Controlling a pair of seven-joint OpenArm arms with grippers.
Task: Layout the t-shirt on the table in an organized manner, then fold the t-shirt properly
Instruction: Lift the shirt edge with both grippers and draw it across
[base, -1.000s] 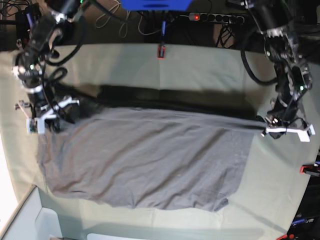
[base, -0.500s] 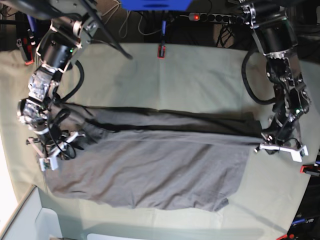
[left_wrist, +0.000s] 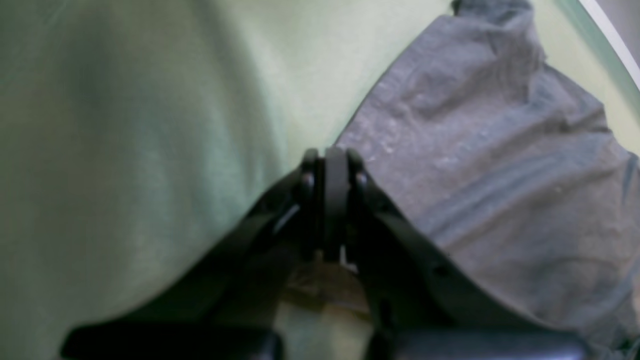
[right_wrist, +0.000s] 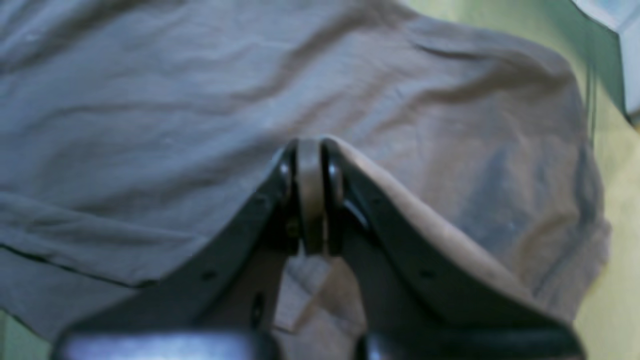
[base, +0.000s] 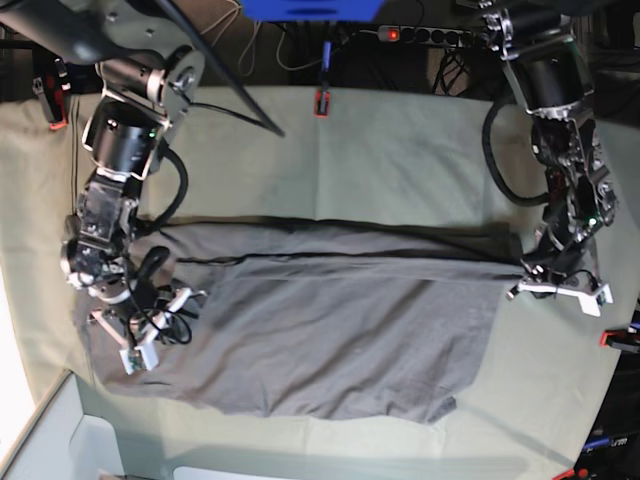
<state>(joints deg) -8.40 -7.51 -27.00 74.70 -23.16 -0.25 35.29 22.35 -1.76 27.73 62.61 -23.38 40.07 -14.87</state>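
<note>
The grey t-shirt (base: 320, 330) lies spread across the table (base: 400, 150), its far part folded over toward the front in a long band. My left gripper (base: 530, 285) is at the shirt's right end, shut on the t-shirt's edge; in the left wrist view the pressed fingertips (left_wrist: 327, 160) meet the t-shirt (left_wrist: 475, 175) above the green table (left_wrist: 125, 150). My right gripper (base: 150, 325) is at the left end, also shut on the t-shirt. In the right wrist view the t-shirt (right_wrist: 200, 100) drapes over one finger of the shut gripper (right_wrist: 310, 150).
Red-orange clamps (base: 321, 102) (base: 617, 338) (base: 52, 112) sit on the table's edges. A power strip (base: 430, 36) and cables lie behind the far edge. A white box (base: 60, 440) stands at the front left corner.
Both grippers have carried the shirt's far edge toward the front, the right one farthest. The lifted, stretched fold has come down onto the rest of the shirt.
</note>
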